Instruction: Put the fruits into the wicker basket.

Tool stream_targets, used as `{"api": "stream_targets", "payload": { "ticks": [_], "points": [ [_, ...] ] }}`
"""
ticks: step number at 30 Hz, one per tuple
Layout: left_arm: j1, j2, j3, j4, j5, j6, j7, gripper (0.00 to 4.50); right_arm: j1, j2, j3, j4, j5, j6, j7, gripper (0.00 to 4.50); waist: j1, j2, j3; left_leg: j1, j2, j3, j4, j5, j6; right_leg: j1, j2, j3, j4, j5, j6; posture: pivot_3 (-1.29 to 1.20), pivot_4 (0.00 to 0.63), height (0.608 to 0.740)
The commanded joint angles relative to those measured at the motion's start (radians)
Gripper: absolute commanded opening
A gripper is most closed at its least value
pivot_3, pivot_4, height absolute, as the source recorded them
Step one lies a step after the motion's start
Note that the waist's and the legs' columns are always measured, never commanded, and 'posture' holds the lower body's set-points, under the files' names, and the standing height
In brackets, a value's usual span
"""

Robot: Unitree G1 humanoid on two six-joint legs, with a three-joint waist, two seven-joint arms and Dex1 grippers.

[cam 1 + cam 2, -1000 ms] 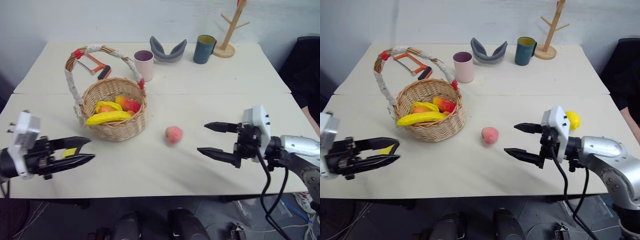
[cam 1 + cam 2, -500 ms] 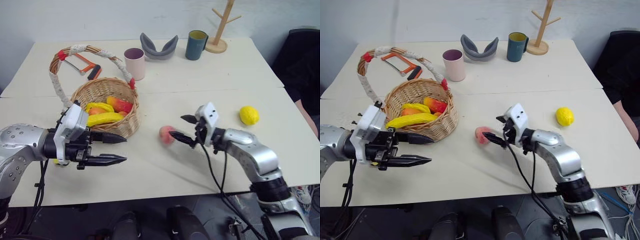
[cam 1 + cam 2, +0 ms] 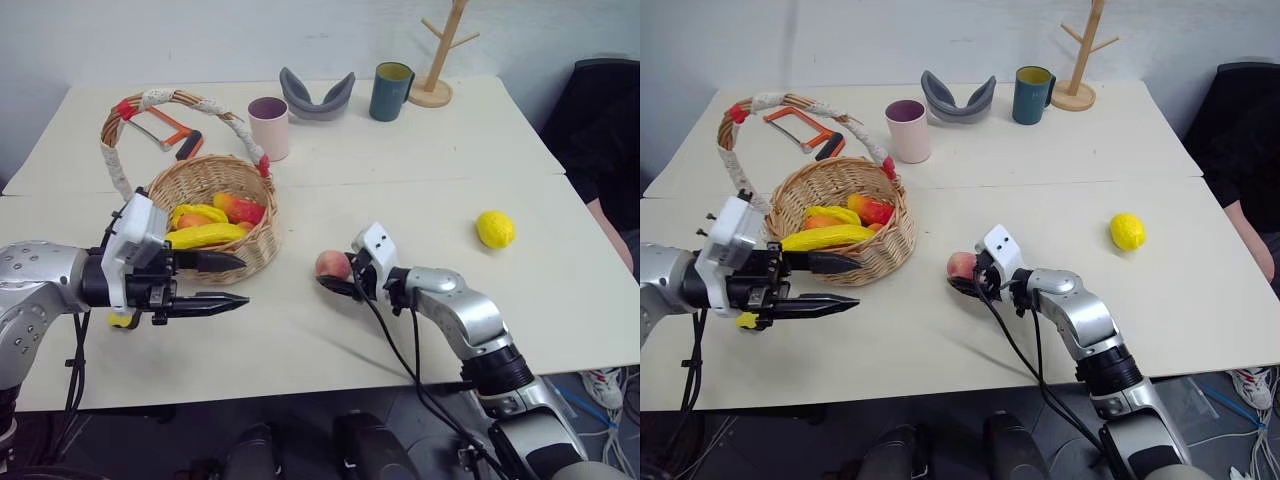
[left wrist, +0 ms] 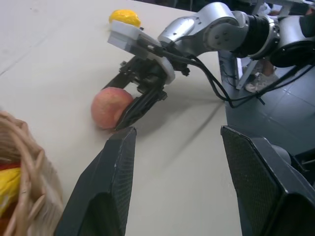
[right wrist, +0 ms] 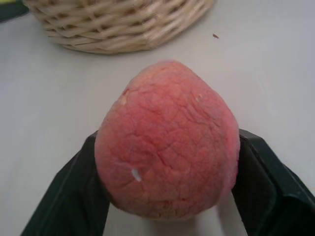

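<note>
My right gripper (image 3: 962,278) has crossed the table (image 3: 420,180) to the peach (image 3: 331,264), and its fingers, spread wide a second ago, have narrowed until the pads sit against both sides of the fruit. So I judge the grasp made or nearly so, with lift and carry to the basket (image 3: 262,252) next. The peach rests mid-table, just beside the basket; the lemon (image 3: 495,228) waits near the right edge. My left gripper (image 3: 229,280) hovers half open and empty by the basket's near side.
</note>
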Motion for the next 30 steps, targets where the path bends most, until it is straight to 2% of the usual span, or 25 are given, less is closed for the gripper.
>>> {"api": "stream_targets", "payload": {
  "ticks": [1, 4, 7, 13, 17, 18, 21, 23, 26, 30],
  "points": [
    [0.111, -0.029, 0.164, -0.018, -0.056, 0.05, 0.057, 2.86, -0.031, 0.02, -0.07, -0.145, 0.147, 0.04, 0.078, 2.72, -0.005, 0.0, 0.0, 0.0, 0.0, 0.0, 0.0, 0.0, 0.0, 0.0, 0.0, 0.0, 0.0, 0.0, 0.0, 0.0, 0.15, 0.74],
    [0.209, -0.043, 0.285, -0.004, -0.069, 0.075, 0.074, 2.86, -0.157, 0.069, -0.091, -0.138, 0.184, 0.083, 0.054, 2.72, -0.01, -0.001, 0.0, 0.0, 0.002, 0.0, 0.0, -0.001, 0.0, -0.001, 0.0, -0.001, 0.001, 0.0, 0.0, 0.0, 0.15, 0.74],
    [0.227, -0.059, 0.351, 0.023, -0.104, 0.101, 0.11, 2.86, -0.25, 0.114, -0.087, -0.101, 0.192, 0.112, 0.036, 2.71, -0.011, -0.001, 0.0, 0.0, 0.001, -0.002, 0.0, -0.001, 0.0, -0.001, 0.0, -0.002, 0.002, 0.0, 0.0, 0.0, 0.15, 0.74],
    [0.273, -0.098, 0.396, -0.031, -0.146, 0.118, 0.16, 2.86, -0.502, 0.317, -0.007, 0.255, 0.019, -0.018, -0.066, 2.71, -0.019, -0.002, -0.001, 0.002, 0.001, -0.002, 0.0, 0.0, 0.0, 0.0, -0.001, -0.002, 0.004, 0.0, -0.001, 0.0, 0.15, 0.74],
    [0.311, -0.098, 0.397, -0.084, -0.151, 0.114, 0.163, 2.86, -0.626, 0.418, -0.017, 0.509, -0.068, -0.111, -0.144, 2.71, -0.027, -0.003, -0.001, 0.0, 0.0, -0.002, -0.001, 0.0, -0.002, -0.002, -0.002, -0.003, 0.004, -0.001, -0.002, 0.0, 0.15, 0.74],
    [0.314, -0.096, 0.397, -0.091, -0.152, 0.113, 0.164, 2.86, -0.634, 0.426, -0.022, 0.529, -0.073, -0.115, -0.14, 3.06, -0.027, -0.003, -0.001, 0.0, 0.0, -0.002, -0.001, 0.0, -0.002, -0.002, -0.002, -0.003, 0.004, -0.001, -0.002, 0.0, 0.15, 0.74],
    [0.318, -0.088, 0.387, -0.109, -0.155, 0.109, 0.162, 2.86, -0.627, 0.429, -0.02, 0.5, -0.068, -0.111, -0.091, 3.99, -0.027, -0.003, -0.001, -0.001, 0.0, -0.002, -0.001, -0.001, -0.002, -0.002, -0.003, -0.003, 0.002, -0.001, -0.002, 0.0, 0.15, 0.74],
    [0.311, -0.079, 0.36, -0.119, -0.151, 0.104, 0.147, 2.86, -0.593, 0.403, -0.007, 0.406, -0.035, -0.041, -0.032, 4.48, -0.026, -0.003, -0.001, -0.004, -0.001, -0.002, -0.001, -0.001, -0.001, -0.004, -0.004, -0.003, 0.002, -0.001, -0.002, 0.0, 0.15, 0.74],
    [0.247, -0.087, 0.26, -0.107, -0.143, 0.09, 0.148, 2.86, -0.532, 0.363, 0.006, 0.257, 0.005, 0.071, 0.015, 4.48, -0.021, -0.003, -0.001, -0.006, -0.002, -0.003, -0.001, -0.001, -0.001, -0.006, -0.005, -0.004, 0.002, -0.001, -0.002, 0.0, 0.15, 0.74],
    [0.072, -0.121, 0.056, -0.1, -0.115, 0.056, 0.142, 2.86, -0.466, 0.323, -0.102, 0.052, 0.087, 0.266, -0.079, 4.48, -0.02, -0.003, -0.001, -0.007, -0.003, -0.004, -0.001, -0.001, -0.001, -0.006, -0.005, -0.005, 0.003, -0.001, -0.002, 0.0, 0.15, 0.74]
  ]
}}
